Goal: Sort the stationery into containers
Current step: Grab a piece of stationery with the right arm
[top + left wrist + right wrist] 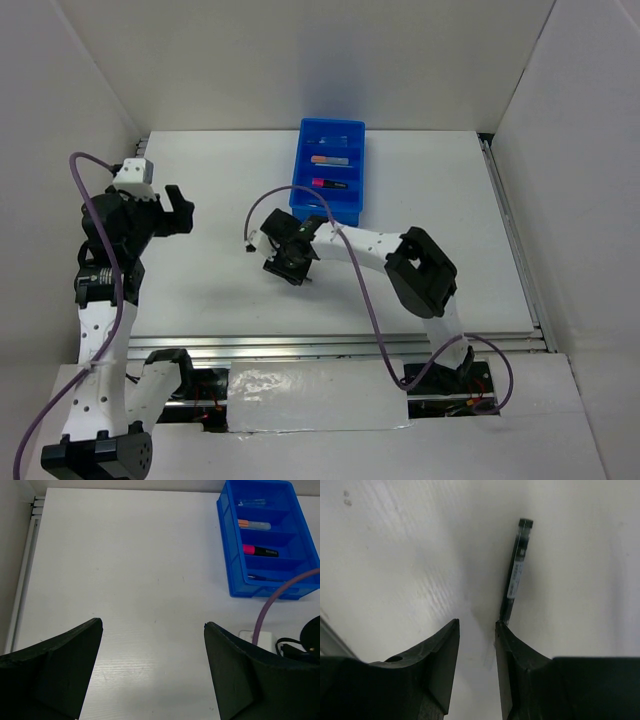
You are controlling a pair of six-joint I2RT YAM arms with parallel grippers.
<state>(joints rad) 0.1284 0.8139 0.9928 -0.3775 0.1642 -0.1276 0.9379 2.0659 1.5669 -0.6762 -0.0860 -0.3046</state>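
So here's where you're at: your left fingers [75, 655] are spread about as wide as they go with nothing in them, hanging above bare tabletop [140, 555] over toward the left edge. Your right fingers [440, 655] point down near the middle of the tabletop, just on the near side of the blue tray [250, 591]. They're only partway open, a narrow gap with nothing in it. The black pen [516, 570] isn't gripped. It's lying flat on the tabletop just past the tips, with its near end right up against the tip of one finger, can't tell if it's actually touching. The tray sits at the middle of the far edge, and each of its four compartments has one thing: a little clear bottle [252, 502] in the farthest, then an orange-ended marker [254, 525], then a pink marker [260, 551], and a thin dark pen [265, 578] in the one nearest you. The purple cable [267, 607] crosses the tray's near corner in the left wrist view.
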